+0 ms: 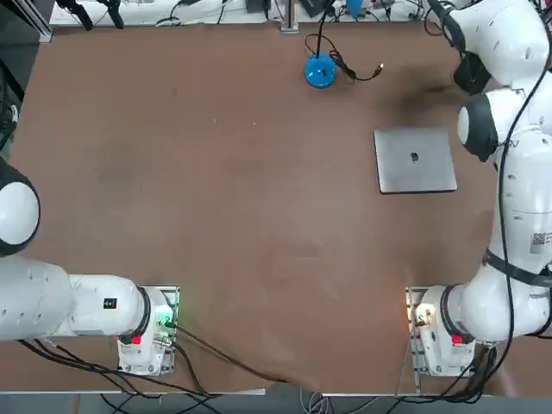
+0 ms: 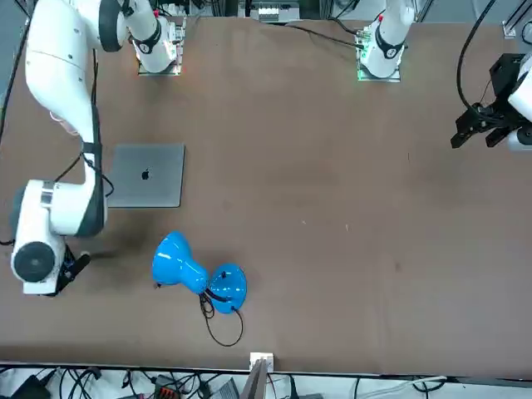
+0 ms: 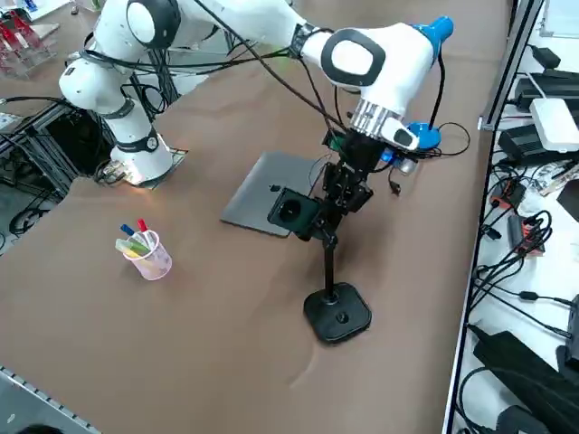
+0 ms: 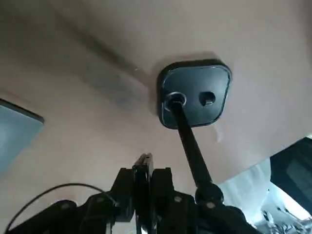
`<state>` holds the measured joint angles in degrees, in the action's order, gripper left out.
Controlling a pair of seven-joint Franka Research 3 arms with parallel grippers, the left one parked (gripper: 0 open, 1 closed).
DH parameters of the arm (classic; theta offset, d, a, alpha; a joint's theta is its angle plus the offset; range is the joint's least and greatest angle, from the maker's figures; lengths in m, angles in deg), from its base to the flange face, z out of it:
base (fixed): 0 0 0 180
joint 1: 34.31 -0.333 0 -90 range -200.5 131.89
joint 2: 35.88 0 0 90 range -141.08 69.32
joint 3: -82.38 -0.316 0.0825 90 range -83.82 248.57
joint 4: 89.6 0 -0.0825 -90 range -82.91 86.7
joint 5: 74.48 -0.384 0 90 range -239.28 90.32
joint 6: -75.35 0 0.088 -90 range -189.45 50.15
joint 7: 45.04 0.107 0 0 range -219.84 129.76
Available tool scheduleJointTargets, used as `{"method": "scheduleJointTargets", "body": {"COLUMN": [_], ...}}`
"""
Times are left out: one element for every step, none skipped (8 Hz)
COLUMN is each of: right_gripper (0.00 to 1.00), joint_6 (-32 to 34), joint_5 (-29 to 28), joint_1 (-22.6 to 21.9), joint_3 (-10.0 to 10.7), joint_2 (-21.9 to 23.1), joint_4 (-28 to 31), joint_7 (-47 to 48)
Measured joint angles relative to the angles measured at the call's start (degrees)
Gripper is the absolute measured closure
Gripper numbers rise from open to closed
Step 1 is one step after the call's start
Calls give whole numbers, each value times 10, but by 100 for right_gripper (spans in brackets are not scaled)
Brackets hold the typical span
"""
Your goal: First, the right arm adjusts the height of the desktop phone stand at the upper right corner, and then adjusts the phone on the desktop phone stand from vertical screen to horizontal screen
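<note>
Presently: right gripper (image 4: pixel 144 163) is closed, at upper part of black stand with thin pole and rounded-square base (image 3: pixel 337 314) | stand is upright on brown table (image 3: pixel 226 334), near flat silver-grey laptop (image 3: pixel 262 197) | gripped thing: cannot tell

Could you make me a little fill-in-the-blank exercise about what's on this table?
1. The closed laptop is silver-grey with a dark ____ on its lid.
2. The lamp is coloured ____.
3. The pens stand in a pink ____.
4. Beside the right gripper, the black stand rises from a squarish ____ that rests on the table.

Missing words: logo; blue; cup; base.
</note>
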<state>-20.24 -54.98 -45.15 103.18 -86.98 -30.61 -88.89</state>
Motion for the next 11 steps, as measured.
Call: {"method": "scheduleJointTargets", "body": {"right_gripper": [82, 82, 82, 82, 82, 82, 82, 82, 82, 82, 82], "joint_6": [-3, -4, -5, -7, -8, -8, -9, -9, -9, -10, -10], "joint_5": [-10, -27, -40, -47, -53, -59, -72, -83, -91, -94, -95], "joint_1": [1, 3, 8, 11, 12, 12, 14, 18, 21, 22, 22], "joint_3": [0, 0, 0, 0, 0, 0, 0, 1, 1, 1, 1], "joint_2": [3, 8, 13, 17, 20, 23, 28, 32, 35, 37, 38], "joint_4": [0, 0, 0, 0, 0, 0, -1, -1, -1, 0, 0], "joint_7": [2, 3, 3, 3, 3, 3, 3, 3, 3, 3, 3]}}
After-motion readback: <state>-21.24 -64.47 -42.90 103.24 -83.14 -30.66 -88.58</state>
